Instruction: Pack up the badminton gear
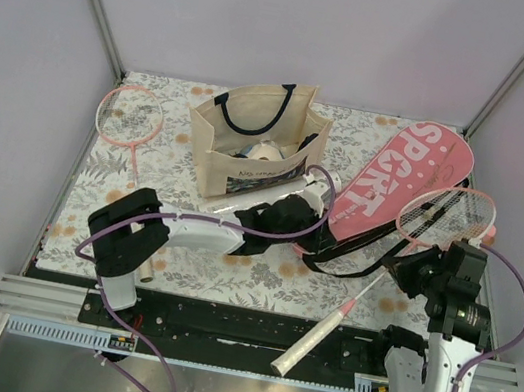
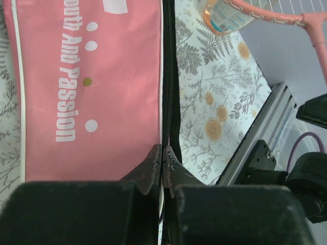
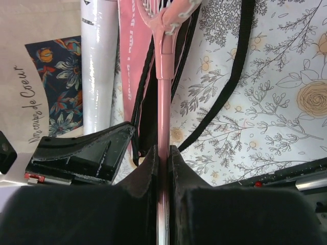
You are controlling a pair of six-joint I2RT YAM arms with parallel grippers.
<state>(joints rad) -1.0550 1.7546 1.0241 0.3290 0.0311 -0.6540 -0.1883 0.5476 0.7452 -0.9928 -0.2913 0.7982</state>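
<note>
— Where is everything lying right now?

— The pink cover is lying along the far right side of the table, with its wide end toward the far right corner. One racket is hovering partly over the cover's right edge, handle pointing at the near edge. The second racket is lying at the far left corner, well apart.

— And the fingers?

— The right gripper is clamping the pink shaft, with its jaws nearly together around it. The left gripper is pinching tight along the cover's black zipper. I cannot tell from this angle whether it is gripping the pull or only fabric.

— So what is making this step go well?

— I am judging that the racket is heading into the cover. The left should be lifting that edge so the mouth is gaping. Meanwhile the right should be tilting the head down and sliding it in flat, strings parallel to the cover, avoiding the black strap.
</note>
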